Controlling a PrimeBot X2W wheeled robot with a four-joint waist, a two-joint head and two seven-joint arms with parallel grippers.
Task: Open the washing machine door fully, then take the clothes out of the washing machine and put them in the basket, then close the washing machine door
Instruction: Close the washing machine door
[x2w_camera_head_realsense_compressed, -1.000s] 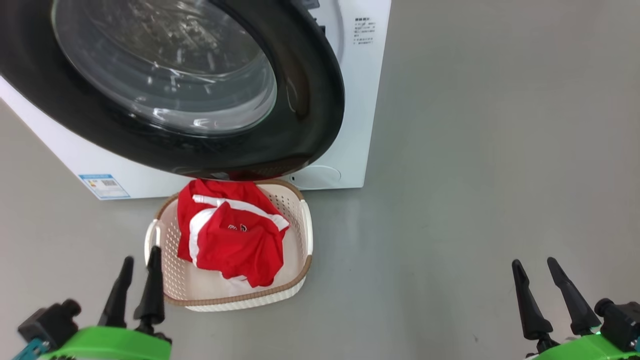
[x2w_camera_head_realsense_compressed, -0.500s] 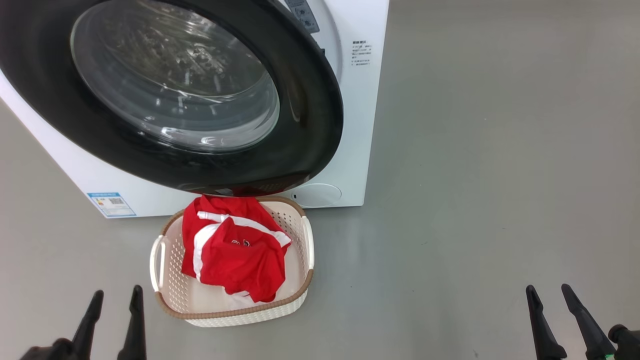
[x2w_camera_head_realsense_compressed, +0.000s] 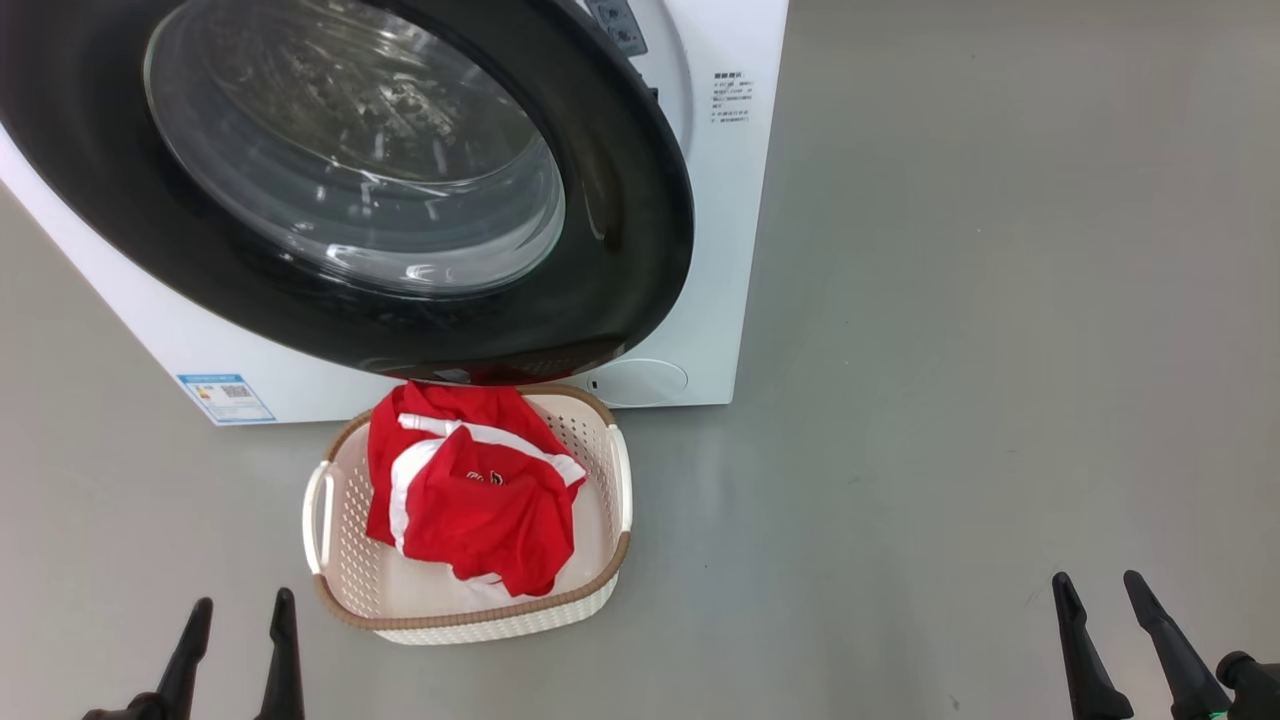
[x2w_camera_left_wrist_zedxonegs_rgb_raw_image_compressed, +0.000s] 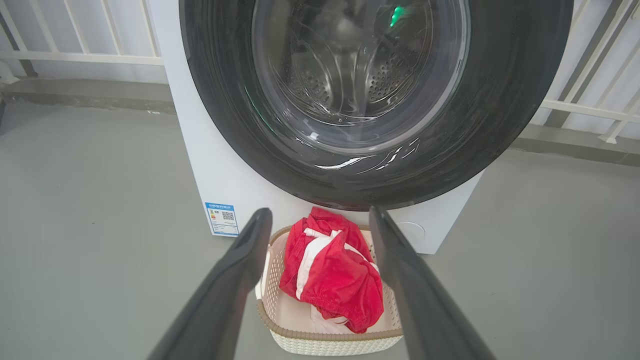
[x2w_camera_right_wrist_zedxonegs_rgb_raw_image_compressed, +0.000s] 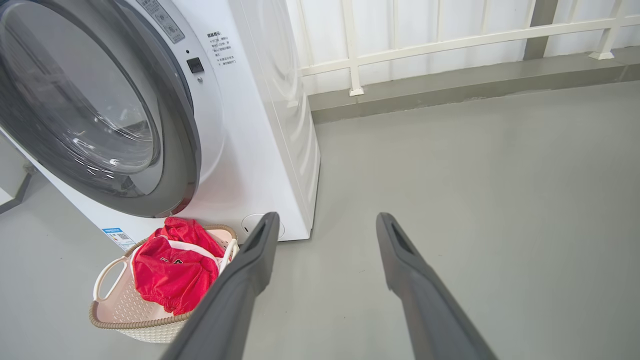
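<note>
At left, L gripper sat low, fingers apart, holding nothing. Behind it stood the washing machine, w/ the washing machine door swung open. Just below the door, the basket sat on the floor, w/ the clothes piled inside. At right, R gripper sat low, fingers spread, empty.

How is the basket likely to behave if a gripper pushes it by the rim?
The basket looks like thin perforated plastic holding only the clothes, so it is probably light. On the smooth floor it would likely slide rather than tip, being low and wide. Its wall may flex.
</note>
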